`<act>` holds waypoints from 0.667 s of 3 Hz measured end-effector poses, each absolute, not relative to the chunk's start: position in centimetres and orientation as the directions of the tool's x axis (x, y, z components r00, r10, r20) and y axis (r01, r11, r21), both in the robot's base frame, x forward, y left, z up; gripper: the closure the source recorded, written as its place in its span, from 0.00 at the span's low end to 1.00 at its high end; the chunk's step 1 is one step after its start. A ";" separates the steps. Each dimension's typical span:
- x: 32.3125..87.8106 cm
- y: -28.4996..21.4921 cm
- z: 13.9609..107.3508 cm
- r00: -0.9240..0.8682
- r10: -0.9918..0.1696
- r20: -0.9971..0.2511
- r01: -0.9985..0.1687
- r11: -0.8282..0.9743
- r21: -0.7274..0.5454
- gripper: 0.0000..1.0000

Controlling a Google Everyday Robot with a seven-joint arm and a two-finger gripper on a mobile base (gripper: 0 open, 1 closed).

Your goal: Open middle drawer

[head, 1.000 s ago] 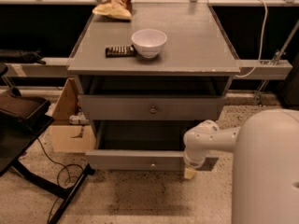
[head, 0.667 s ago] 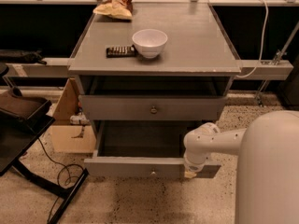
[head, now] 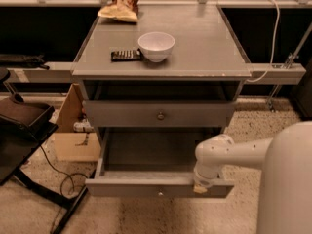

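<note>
Two drawer fronts showed: the top drawer [head: 126, 115] shut under the tabletop [head: 204, 43], and the middle drawer [head: 126, 188] pulled well out below it. The tool [head: 201, 187] sat on that front's top edge, right of its knob [head: 160, 193]; whether clenched or released, I could not tell. The front ran left to right, so any further pull likely lay straight outward.

Grey middle drawer [head: 131, 187] pulled out, small round knob [head: 160, 193], end effector [head: 200, 188] at right rim

hand [head: 200, 188] obscured (middle drawer [head: 141, 187] front), body [head: 287, 179] cropped
</note>
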State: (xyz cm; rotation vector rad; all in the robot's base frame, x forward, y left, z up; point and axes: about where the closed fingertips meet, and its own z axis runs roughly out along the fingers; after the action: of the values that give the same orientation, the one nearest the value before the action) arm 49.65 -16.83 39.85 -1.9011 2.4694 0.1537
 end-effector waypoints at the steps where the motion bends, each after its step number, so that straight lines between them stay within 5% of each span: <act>1: 49.1 -16.3 40.6 -0.253 -0.962 -0.107 -0.967 0.247 0.066 1.00; 2: 48.9 -16.0 41.0 -0.248 -0.960 -0.129 -0.968 0.241 0.066 1.00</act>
State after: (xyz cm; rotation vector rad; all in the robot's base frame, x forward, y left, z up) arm 48.86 -16.00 41.00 -1.8878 2.4253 0.2025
